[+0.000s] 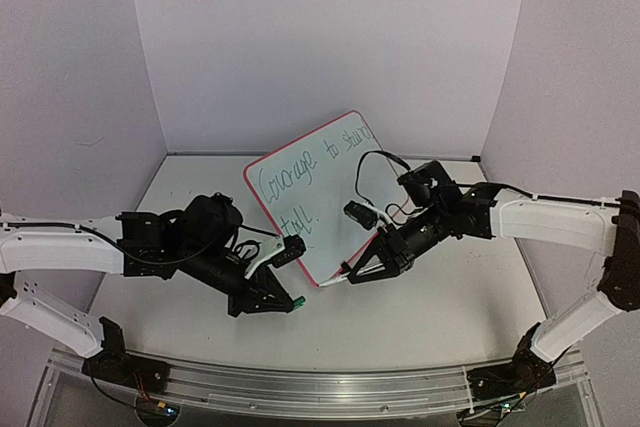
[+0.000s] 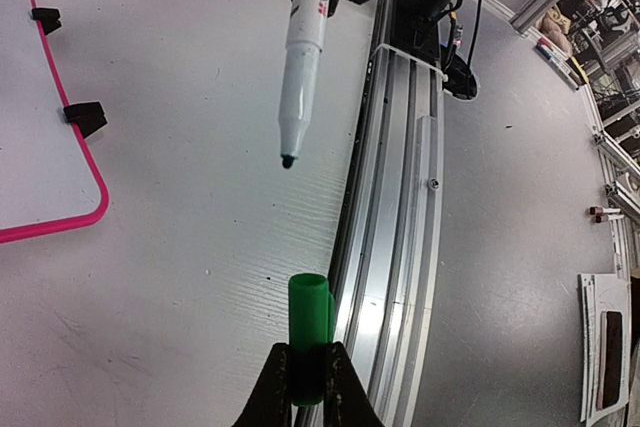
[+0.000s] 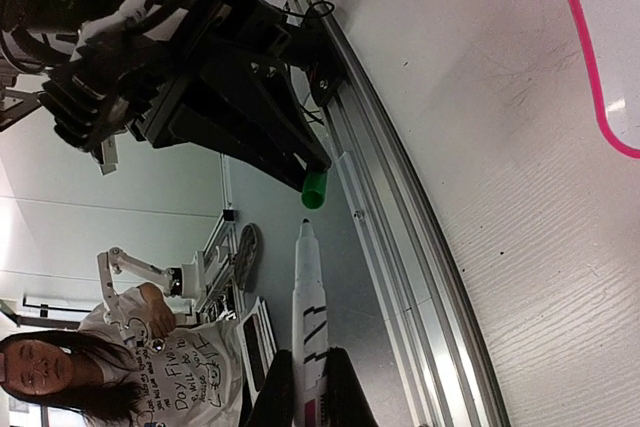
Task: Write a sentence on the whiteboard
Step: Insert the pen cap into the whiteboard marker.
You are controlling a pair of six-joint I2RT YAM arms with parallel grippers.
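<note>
We see the whiteboard (image 1: 322,179) with the sentence (image 1: 300,185) lying on the table (image 1: 460,297) just behind both tools, left gripper (image 1: 288,301) clamped on a green cap (image 1: 297,301), right gripper (image 1: 358,272) clamped on the uncapped marker (image 1: 334,281) by its near edge.

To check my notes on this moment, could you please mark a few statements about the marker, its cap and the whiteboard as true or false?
1. The left gripper is shut on the green cap. True.
2. The marker is capped. False: its tip is bare and apart from the cap.
3. The right gripper holds the marker. True.
4. The whiteboard is blank. False: the sentence is written on it in green.
5. The marker's tip rests on the whiteboard. False: it is off the board, pointing toward the cap.
</note>
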